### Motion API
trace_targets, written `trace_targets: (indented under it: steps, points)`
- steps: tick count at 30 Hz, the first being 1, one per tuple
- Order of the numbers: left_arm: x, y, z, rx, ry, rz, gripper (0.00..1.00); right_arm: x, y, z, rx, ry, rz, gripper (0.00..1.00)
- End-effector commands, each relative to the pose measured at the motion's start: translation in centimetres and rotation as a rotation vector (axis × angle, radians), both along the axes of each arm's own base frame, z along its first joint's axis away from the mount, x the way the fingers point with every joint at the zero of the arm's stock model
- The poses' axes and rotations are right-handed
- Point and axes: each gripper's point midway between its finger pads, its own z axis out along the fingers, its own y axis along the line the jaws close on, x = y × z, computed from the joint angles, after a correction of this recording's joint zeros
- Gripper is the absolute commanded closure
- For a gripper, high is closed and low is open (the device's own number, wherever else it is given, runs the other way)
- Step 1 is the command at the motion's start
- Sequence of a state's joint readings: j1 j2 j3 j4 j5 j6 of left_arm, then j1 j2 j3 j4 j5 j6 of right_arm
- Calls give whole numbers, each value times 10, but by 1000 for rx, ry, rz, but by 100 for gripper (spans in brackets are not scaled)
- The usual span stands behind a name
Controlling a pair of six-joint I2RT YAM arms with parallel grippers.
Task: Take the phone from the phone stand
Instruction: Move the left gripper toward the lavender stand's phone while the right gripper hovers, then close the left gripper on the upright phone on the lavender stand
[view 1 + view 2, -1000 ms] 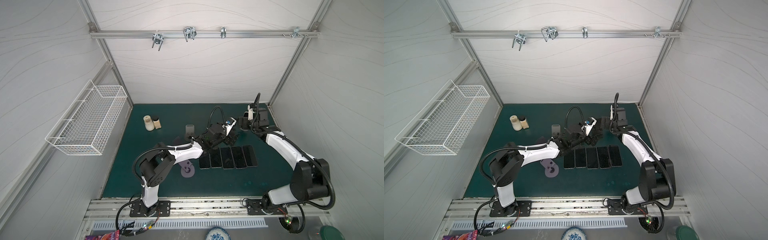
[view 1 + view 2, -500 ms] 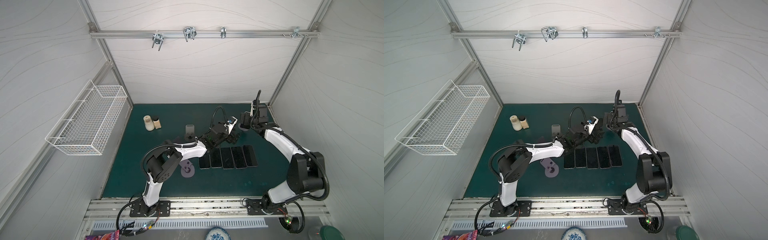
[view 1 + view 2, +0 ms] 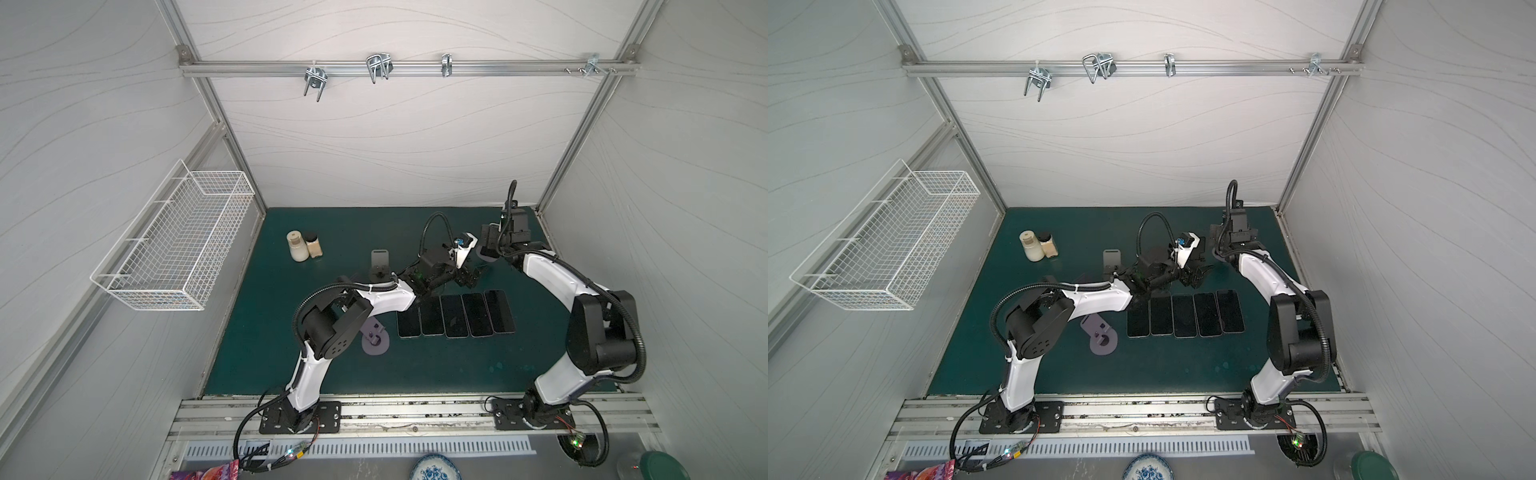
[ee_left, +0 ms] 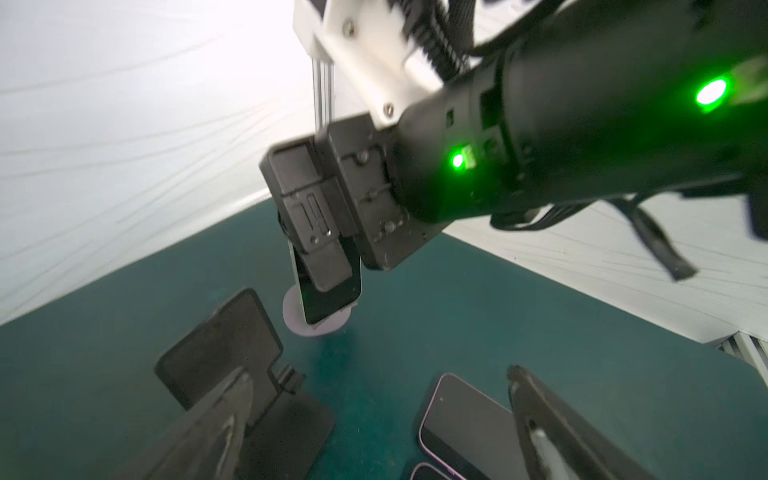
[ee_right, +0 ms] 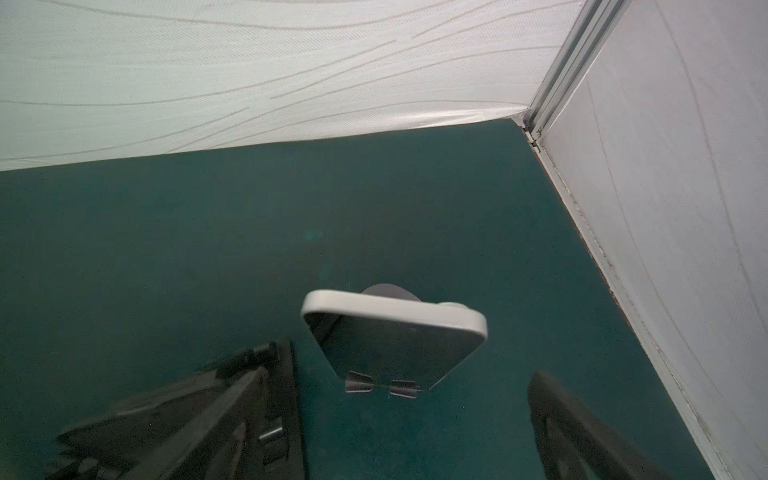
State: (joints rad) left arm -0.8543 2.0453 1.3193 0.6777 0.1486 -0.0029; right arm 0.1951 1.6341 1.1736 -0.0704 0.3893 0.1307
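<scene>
Right wrist view, entry: phone (image 5: 395,345), one, pale-backed, leaning on lilac stand (image 4: 293,311) at far right of surface (image 5: 166,270). Right hand (image 5: 399,415) spread, one finger either side of it, not touching. Left hand (image 4: 374,419) spread, empty, just to its left. Step, as judged: pre-grasp. Next move calls for closing on the phone's edges and lifting clear of the stand's lip. Also: flat phones (image 3: 455,320), five in a row; empty stands (image 3: 380,259), three; jars (image 3: 297,247), two; wire basket (image 3: 174,237), one.

The phone (image 4: 332,303) sits on its stand (image 4: 292,312) behind the row of flat phones (image 3: 455,314), jars (image 3: 304,247) far left.
</scene>
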Motion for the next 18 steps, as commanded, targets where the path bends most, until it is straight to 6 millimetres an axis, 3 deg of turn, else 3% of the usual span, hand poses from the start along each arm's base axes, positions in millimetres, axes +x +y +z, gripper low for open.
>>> trace_targets:
  steps: [1,18]
  points:
    - [4,0,10,-48,-83,-12,3,10,-9,6,-21,-37,-41,1]
    - [33,2,-1,41,-141,80,3,26,-9,-4,-14,-33,-43,2]
